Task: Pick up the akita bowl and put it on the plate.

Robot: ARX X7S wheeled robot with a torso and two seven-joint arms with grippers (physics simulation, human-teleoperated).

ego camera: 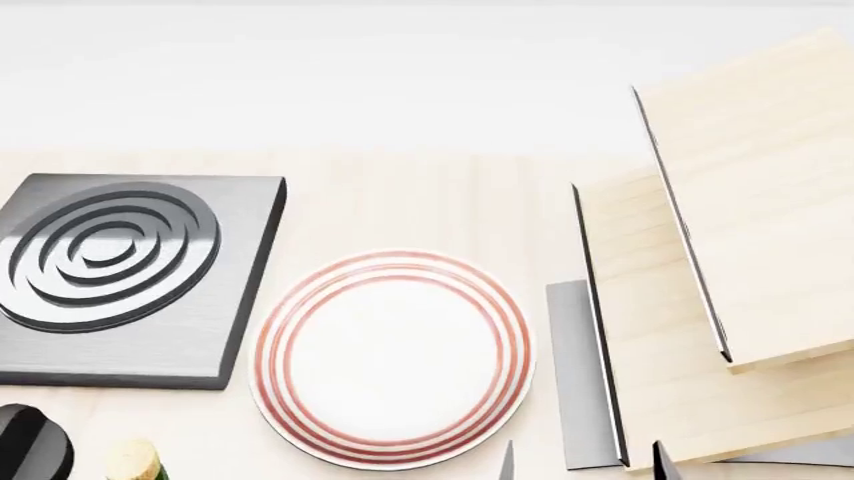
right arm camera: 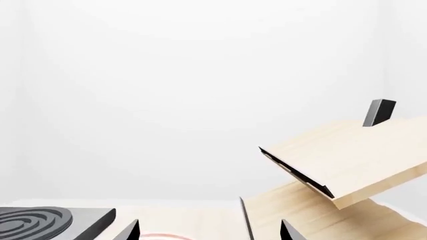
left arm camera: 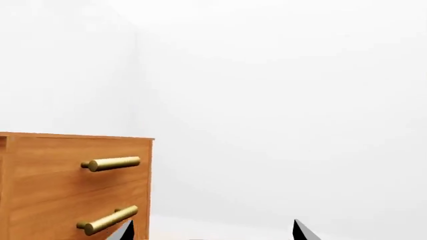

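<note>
Both grippers spread with nothing between the tips: right gripper [right arm camera: 210, 231], left gripper [left arm camera: 213, 231]. Akita bowl not visible in any view. Plate [ego camera: 392, 357] flat on table [ego camera: 400, 200], just beside burner [ego camera: 127, 275]; light wooden rack [ego camera: 721, 280] on its other side.

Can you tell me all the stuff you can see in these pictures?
plate: one, white with red rings, bare, on the table beside the burner.
burner: one, dark grey square with raised rings, robot's left of the plate.
wooden shelf boards: several, pale wood with dark edges, robot's right of the plate.
table: one, light wood, under everything.
cork-topped thing: one, tan, near edge, mostly cut off.
black round thing: one, near left corner, cut off.
drawer cabinet: one, brown wood with two gold handles, left wrist view only.
akita bowl: none in view.
right gripper: black fingertips apart, holding nothing.
left gripper: black fingertips apart, holding nothing.
</note>
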